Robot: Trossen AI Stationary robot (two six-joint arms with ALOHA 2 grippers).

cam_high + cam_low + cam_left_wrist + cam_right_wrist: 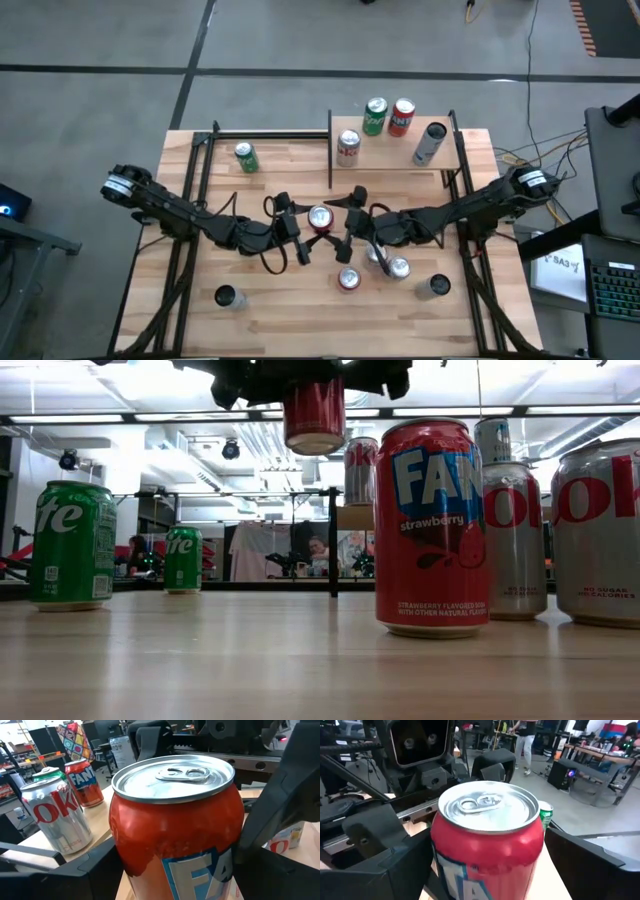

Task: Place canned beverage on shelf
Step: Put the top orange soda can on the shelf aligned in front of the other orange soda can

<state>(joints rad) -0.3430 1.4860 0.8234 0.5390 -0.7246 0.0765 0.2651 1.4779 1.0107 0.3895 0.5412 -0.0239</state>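
A red Fanta can [320,217] hangs upright above the table's middle; in the low view its bottom [314,415] is well clear of the tabletop. My left gripper [306,226] comes in from the left and is shut on the can [175,835]. My right gripper [340,216] reaches in level from the right. It is open, with one finger on each side of the same can [487,835] and a gap showing beside one finger. The shelf [395,160], a light wood board with black posts, stands at the back, just right of the middle, and carries several cans. My left gripper pinches the can's side wall [120,845] between its two fingers, one on each side of the body below the top rim. The fingers [260,820] lie level and come from the table's left. The can stays upright and lifted clear of the table.
A green can [245,157] stands at the far left of the table. Several cans [348,279] [397,267] [434,287] stand near the front right, and a dark one [227,297] at the front left. Black frame rails [190,200] run along both sides.
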